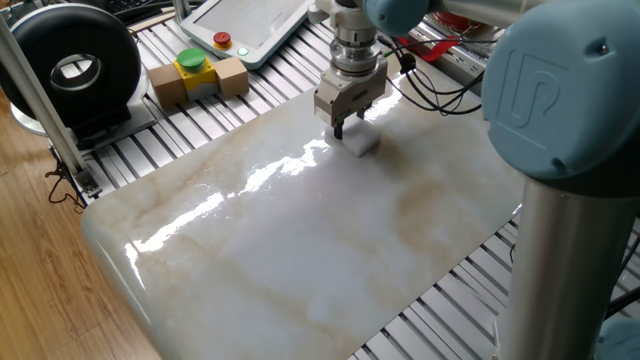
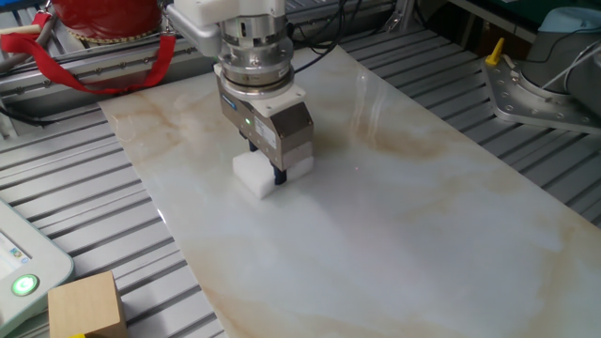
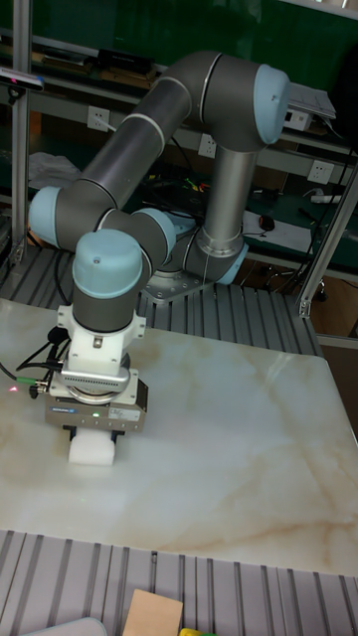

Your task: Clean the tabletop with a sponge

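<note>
The white foam sponge [image 1: 361, 143] [image 2: 254, 176] [image 3: 92, 449] rests flat on the tabletop [image 1: 300, 250] [image 2: 413, 216] [image 3: 239, 437], a glossy white marble-look slab with beige-brown veins. My gripper [image 1: 339, 126] [image 2: 275, 175] [image 3: 94, 433] points straight down and is shut on the sponge, its dark fingers clamping the block from both sides. The sponge sits near the slab's far edge in one fixed view. In the tall fixed view it is at the slab's left side. The gripper body hides part of the sponge.
Two tan wooden blocks [image 1: 197, 75] with a yellow green-buttoned box between them, a black round device [image 1: 70, 65] and a white pendant [image 1: 250, 25] lie on the ribbed grey frame [image 2: 84, 216] beyond the slab. Cables [image 1: 440, 75] run behind the gripper. The arm's thick column [image 1: 570, 200] stands at the right.
</note>
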Tool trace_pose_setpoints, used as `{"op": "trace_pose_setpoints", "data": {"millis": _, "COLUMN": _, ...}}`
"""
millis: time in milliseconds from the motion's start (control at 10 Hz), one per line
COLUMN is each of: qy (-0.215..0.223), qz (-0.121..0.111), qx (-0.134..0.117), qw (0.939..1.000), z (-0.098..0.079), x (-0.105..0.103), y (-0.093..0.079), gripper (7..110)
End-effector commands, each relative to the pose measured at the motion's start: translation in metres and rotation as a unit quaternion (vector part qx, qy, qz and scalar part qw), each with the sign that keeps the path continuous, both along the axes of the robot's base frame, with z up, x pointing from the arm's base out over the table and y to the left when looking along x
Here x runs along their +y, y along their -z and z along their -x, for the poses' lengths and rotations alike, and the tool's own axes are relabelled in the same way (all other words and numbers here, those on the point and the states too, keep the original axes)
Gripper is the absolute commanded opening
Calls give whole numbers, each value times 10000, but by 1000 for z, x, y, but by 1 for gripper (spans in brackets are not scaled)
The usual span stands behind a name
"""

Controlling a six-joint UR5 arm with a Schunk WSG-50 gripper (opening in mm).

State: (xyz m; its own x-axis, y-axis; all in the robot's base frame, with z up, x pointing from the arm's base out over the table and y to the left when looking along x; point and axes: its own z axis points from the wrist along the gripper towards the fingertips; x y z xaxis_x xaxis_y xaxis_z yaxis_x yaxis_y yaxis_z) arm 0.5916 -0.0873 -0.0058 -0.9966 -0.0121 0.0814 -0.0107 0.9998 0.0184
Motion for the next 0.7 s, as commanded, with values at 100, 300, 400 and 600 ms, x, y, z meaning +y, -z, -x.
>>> {"op": "trace_pose_setpoints", "data": {"millis": 100, "qy": 99, "qz": -48, "qx": -36, "qw": 9999, "z": -3, "x": 8, "y": 1, "gripper": 7}}
{"op": "trace_pose_setpoints", "data": {"millis": 300, "qy": 84, "qz": -34, "qx": -37, "qw": 10000, "z": -2, "x": 6, "y": 2, "gripper": 7}}
{"op": "trace_pose_setpoints", "data": {"millis": 400, "qy": 77, "qz": -42, "qx": -45, "qw": 10000, "z": -2, "x": 6, "y": 2, "gripper": 7}}
{"op": "trace_pose_setpoints", "data": {"millis": 600, "qy": 46, "qz": -6, "qx": -37, "qw": 10000, "z": -2, "x": 0, "y": 2, "gripper": 7}}
